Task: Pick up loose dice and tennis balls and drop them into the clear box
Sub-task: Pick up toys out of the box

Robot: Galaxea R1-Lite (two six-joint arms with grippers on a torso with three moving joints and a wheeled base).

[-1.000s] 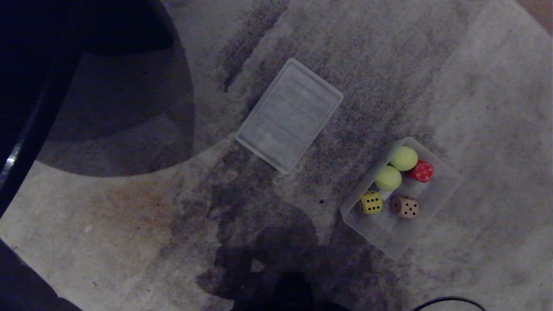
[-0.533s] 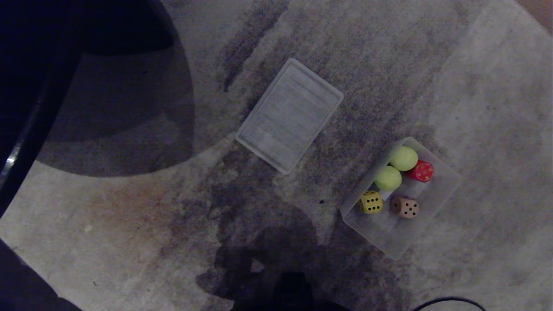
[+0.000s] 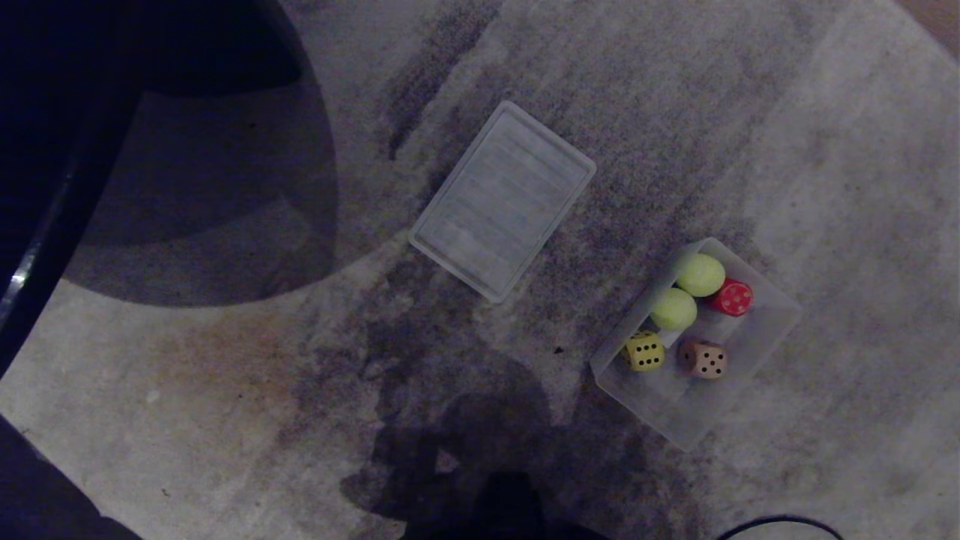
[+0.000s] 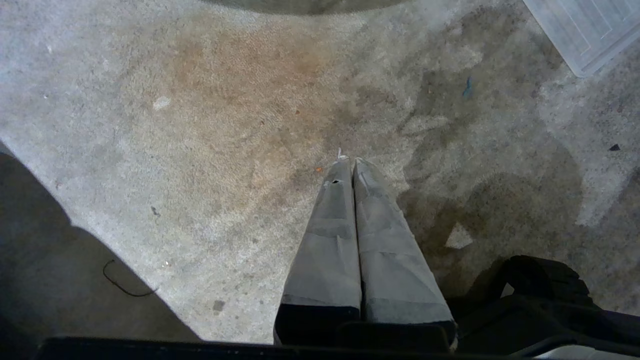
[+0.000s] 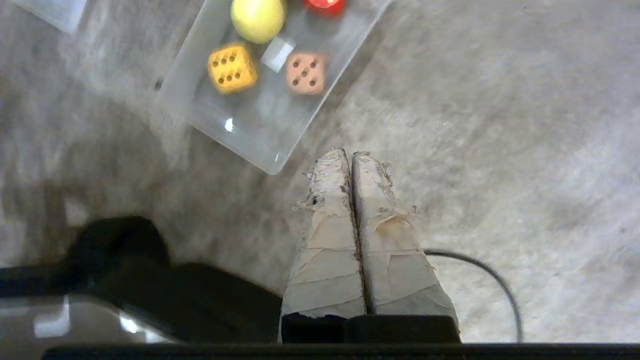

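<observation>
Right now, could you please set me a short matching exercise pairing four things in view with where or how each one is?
Things:
1. yellow die
2. red die
3. lid
4. right gripper

Places or states:
A. flat on the carpet, apart from the clear box
B. shut, empty, over carpet beside the box
C. in the box, beside the tan die
D. in the box, against a tennis ball

Pairs: 1-C, 2-D, 3-A, 4-B
</observation>
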